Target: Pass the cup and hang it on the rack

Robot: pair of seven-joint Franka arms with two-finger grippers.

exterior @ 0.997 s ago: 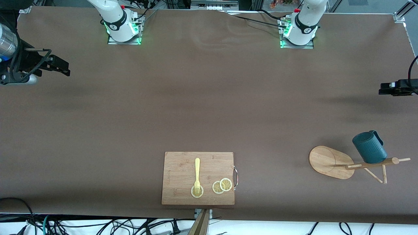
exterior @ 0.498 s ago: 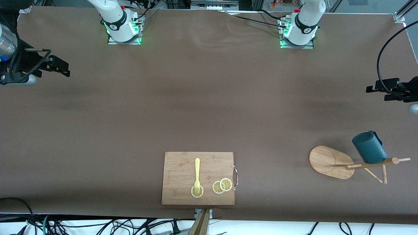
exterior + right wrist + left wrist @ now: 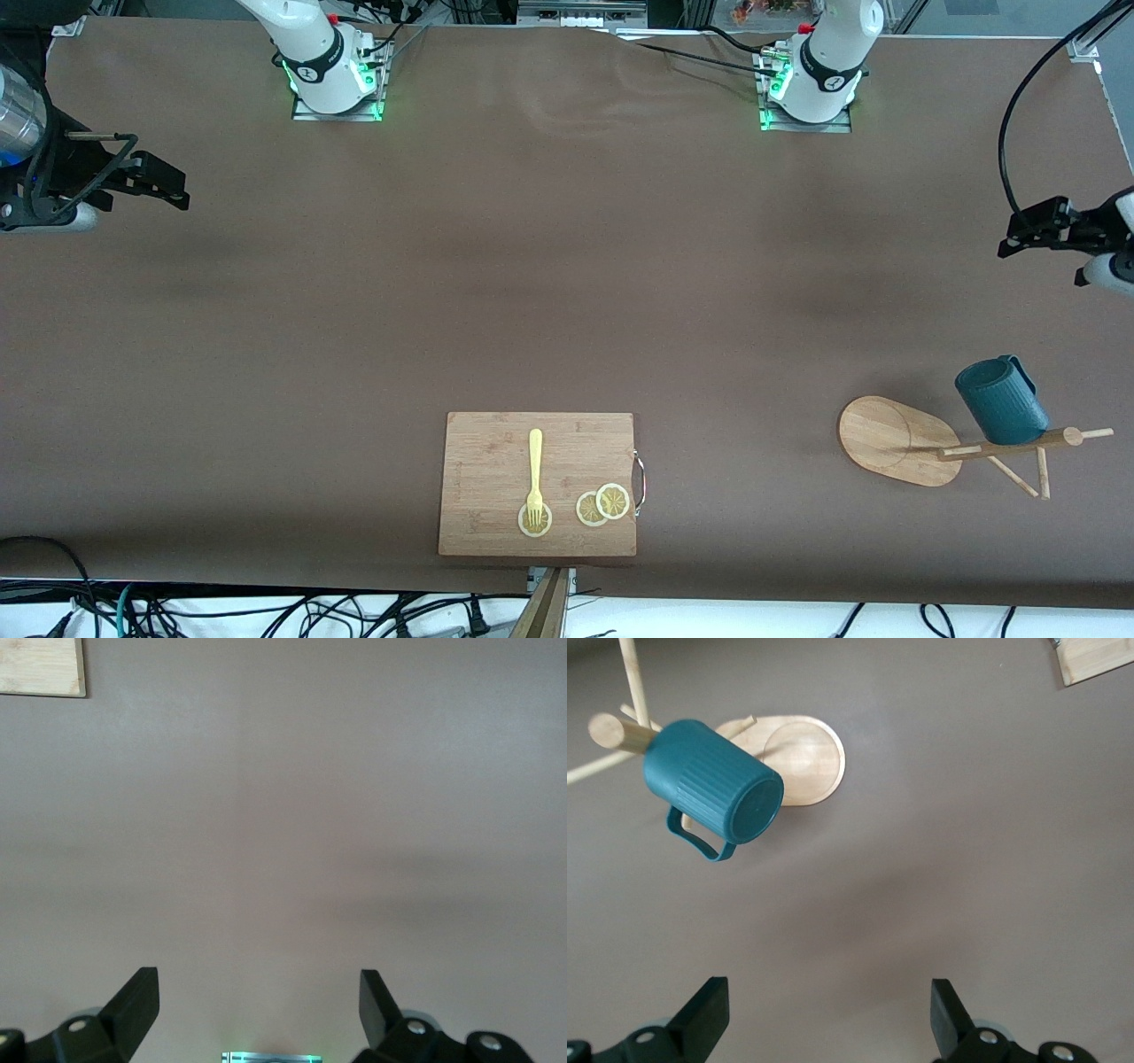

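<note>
Front view: cup [image 3: 1001, 400] hangs on the rack [image 3: 897, 440], seemingly loosely; left gripper [image 3: 1032, 232] and right gripper [image 3: 168, 184], spread, empty, are away from it.

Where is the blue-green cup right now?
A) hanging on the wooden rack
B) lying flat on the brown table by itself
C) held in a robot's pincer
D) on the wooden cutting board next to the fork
A: the cup hangs on a peg of the rack, tilted, with both pincers open, empty and away from it.
</note>
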